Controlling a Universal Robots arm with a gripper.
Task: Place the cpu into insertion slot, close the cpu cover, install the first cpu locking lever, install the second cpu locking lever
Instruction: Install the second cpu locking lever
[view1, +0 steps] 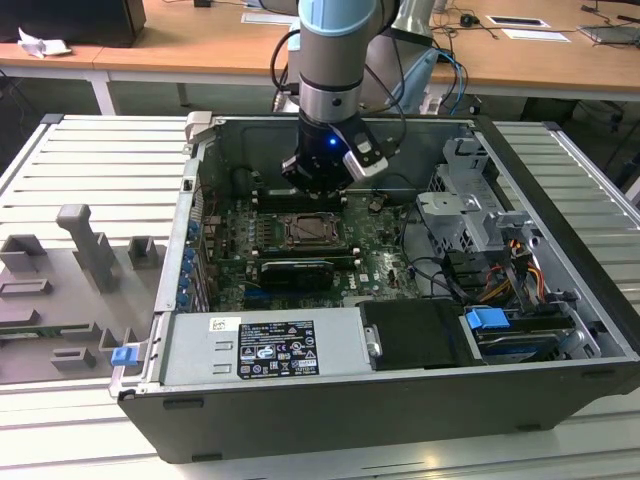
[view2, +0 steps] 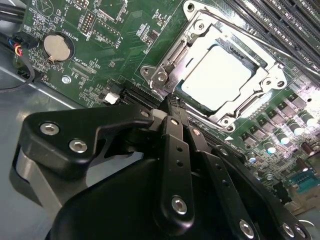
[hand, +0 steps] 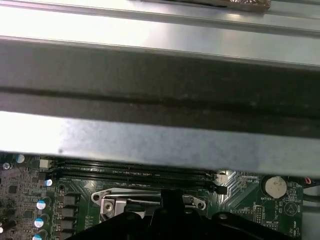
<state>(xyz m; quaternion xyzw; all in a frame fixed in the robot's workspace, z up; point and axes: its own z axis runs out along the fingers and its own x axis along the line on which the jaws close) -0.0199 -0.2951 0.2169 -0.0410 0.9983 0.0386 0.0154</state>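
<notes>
Gripper (view2: 172, 107) jaws pinched together, nothing held, tips right at the edge of the insertion slot (view2: 165, 75) in the second wrist view. The cpu (view2: 216, 77) sits flat in the slot; the cpu cover (view2: 250, 102) is down around it, framing the chip. In the exterior view the arm hangs over the motherboard (view1: 375, 240) inside the open computer case (view1: 400, 400).

case (view1: 400, 400): sits on the slatted table (view1: 90, 160), lid off
motherboard (view1: 375, 240): flat on the case floor
insertion slot (view1: 316, 232): about mid-board; cpu (view2: 216, 77) sits in it, cpu cover (view2: 260, 59) lies down around it
gripper (view2: 169, 106): right above the slot's edge
coin battery (view2: 55, 46): on the board, well apart from the slot
power supply (view1: 265, 345): near-side wall
drive cage (view1: 470, 205): exterior view's right
</notes>
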